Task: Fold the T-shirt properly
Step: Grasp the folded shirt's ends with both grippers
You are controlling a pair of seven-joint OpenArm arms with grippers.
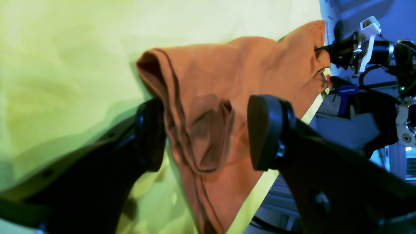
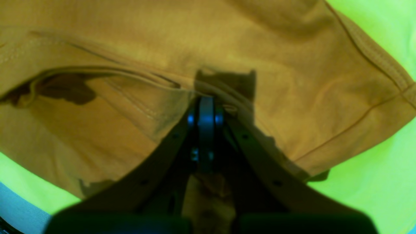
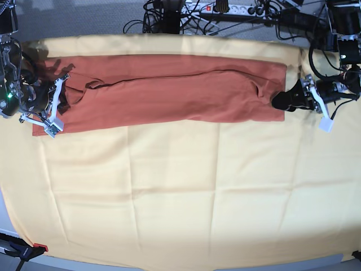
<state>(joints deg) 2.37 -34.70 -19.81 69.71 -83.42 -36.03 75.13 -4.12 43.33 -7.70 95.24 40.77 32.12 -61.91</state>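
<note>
T-shirt (image 3: 169,93) lies as a long rust-orange band across the far part of the counter, on a pale yellow cloth (image 3: 180,192) that covers nearly the whole surface. Folded lengthwise; a fold line runs along the band, and the edge nearest the camera is fairly straight. Right claw (image 2: 206,107) at the band's end on the base view's left, jaws pressed together with shirt fabric pinched between them; a seam and a dark pocket of loose fabric show beside the tips. Left claw (image 1: 208,130) at the opposite end, jaws spread wide, a bunched ridge of hemmed fabric standing between the pads without clear contact. In the left wrist view the shirt runs away to the right claw far off, where the cloth is drawn up to a peak. Beyond the counter's far edge: tangled black cables (image 3: 169,17) and a power strip (image 3: 225,7). A dark clamp with a red tip (image 3: 20,248) sits at the near left corner. The right arm covers much of one short end of the shirt in the base view; collar and label not made out. Wrist views colour-shifted, right one blurred.
</note>
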